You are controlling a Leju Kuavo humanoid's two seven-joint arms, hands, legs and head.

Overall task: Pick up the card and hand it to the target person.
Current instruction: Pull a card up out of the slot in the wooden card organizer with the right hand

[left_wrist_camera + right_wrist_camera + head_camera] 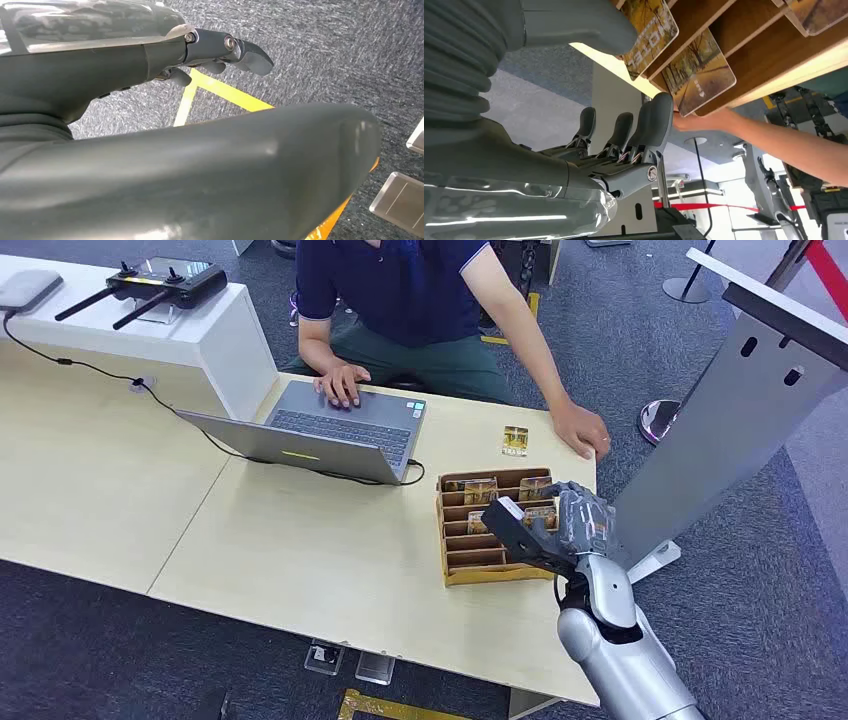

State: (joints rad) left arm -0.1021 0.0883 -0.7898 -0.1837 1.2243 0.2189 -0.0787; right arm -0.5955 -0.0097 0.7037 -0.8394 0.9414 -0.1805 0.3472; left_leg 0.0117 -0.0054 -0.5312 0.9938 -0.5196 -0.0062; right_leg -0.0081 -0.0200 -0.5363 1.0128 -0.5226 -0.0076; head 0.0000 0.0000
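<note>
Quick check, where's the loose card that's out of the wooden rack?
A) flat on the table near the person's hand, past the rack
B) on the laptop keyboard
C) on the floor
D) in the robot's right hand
A: the loose card lies flat on the table, beyond the wooden rack and beside the person's hand; the right hand is over the rack.

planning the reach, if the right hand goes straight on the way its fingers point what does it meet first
Most likely a card standing in the wooden card holder: the right hand hovers over the holder's far slots, fingertips close beside that card's edge. Depth is unclear, so contact can't be confirmed.
</note>
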